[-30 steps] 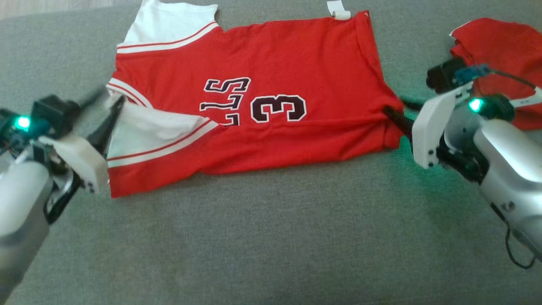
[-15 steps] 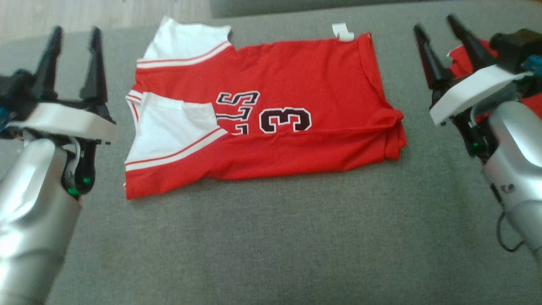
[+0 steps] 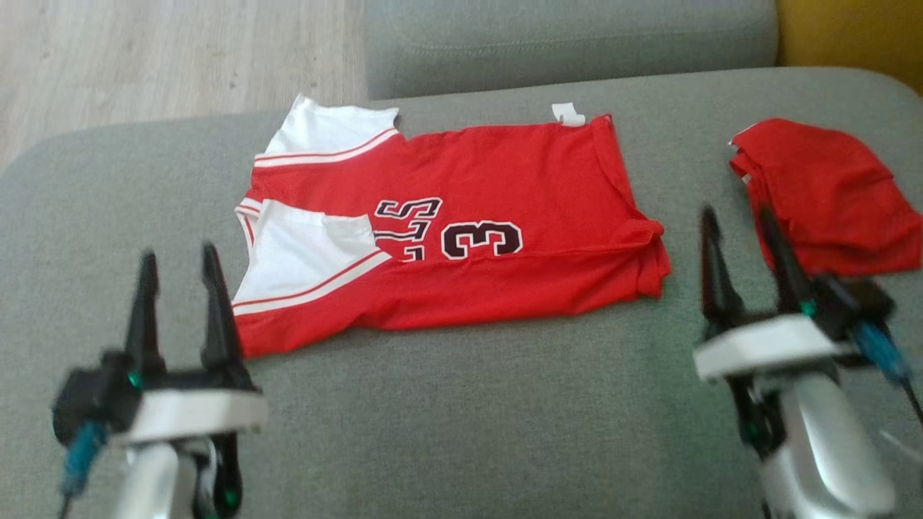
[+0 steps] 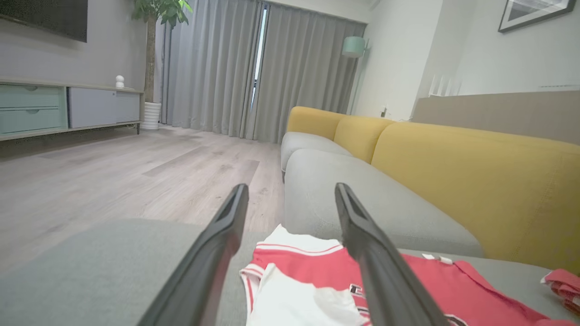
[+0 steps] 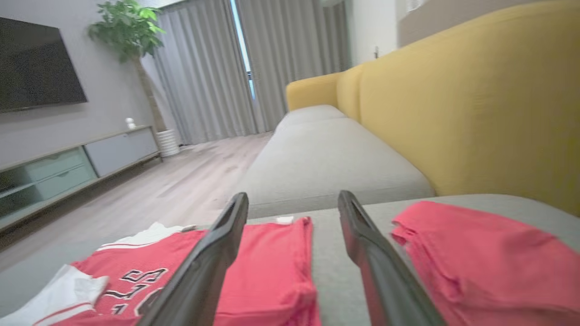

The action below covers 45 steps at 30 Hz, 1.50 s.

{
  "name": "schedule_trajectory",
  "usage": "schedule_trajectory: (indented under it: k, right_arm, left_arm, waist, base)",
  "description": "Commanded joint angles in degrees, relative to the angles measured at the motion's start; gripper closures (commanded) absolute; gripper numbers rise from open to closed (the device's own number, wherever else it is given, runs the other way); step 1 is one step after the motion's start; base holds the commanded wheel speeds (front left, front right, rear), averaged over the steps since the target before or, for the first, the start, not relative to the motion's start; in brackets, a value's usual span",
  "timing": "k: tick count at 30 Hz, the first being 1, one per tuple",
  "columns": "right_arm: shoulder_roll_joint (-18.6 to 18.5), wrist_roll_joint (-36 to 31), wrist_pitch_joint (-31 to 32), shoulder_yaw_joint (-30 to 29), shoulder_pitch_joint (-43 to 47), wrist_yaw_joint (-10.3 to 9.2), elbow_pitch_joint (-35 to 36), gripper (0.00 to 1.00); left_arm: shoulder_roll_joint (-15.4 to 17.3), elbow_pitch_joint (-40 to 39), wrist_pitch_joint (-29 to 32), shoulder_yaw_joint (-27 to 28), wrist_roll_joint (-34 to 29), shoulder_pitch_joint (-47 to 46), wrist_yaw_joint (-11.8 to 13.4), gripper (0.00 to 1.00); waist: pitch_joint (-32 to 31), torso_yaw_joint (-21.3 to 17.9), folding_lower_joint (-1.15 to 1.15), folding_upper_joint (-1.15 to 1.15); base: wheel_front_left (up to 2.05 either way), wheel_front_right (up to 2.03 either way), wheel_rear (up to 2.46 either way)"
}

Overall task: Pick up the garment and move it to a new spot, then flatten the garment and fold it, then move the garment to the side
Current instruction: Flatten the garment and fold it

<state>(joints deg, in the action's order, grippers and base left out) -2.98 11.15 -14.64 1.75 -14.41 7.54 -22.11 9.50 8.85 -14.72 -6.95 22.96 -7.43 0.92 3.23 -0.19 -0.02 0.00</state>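
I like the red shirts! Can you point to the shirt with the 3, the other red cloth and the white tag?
Shirt with the 3 (image 3: 505, 173): head view, red cloth above the number.
Other red cloth (image 3: 829, 194): head view, its middle.
White tag (image 3: 568, 114): head view, its middle.

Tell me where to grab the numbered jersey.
I'd pinch the jersey at its two near corners, coming in low from the near edge: left gripper on the sleeve-end corner, right gripper on the hem corner. It lies flat, long side facing the robot, each corner close to an open gripper.
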Motion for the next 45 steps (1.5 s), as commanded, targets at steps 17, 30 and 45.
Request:
schedule_trajectory:
  k: [17, 30, 45]
  right_arm:
    - [0.1, 0.7, -0.4, 0.6, 7.2, -0.05, 8.3, 0.00]
    - [0.1, 0.2, -0.4, 2.4, 4.6, -0.05, 9.7, 0.00]
    - [0.1, 1.1, -0.4, 4.2, 2.3, -0.05, 11.4, 0.00]
  left_arm:
    - [-6.4, 0.4, -0.3, 10.5, -8.8, 3.3, -5.8, 0.00]
    - [-4.5, 21.5, 1.3, 9.8, -12.3, -7.0, -5.5, 0.00]
    - [-0.7, 41.8, 10.8, 8.0, -15.0, -17.4, -1.7, 0.00]
  waist:
    - [0.4, -0.3, 0.02, 0.00]
    - [5.5, -2.2, 0.02, 0.00]
    - [9.9, -4.5, 0.02, 0.00]
  base:
    - [0.00, 0.00, 0.00]
    - [0.00, 0.00, 0.00]
    - [0.00, 0.00, 0.00]
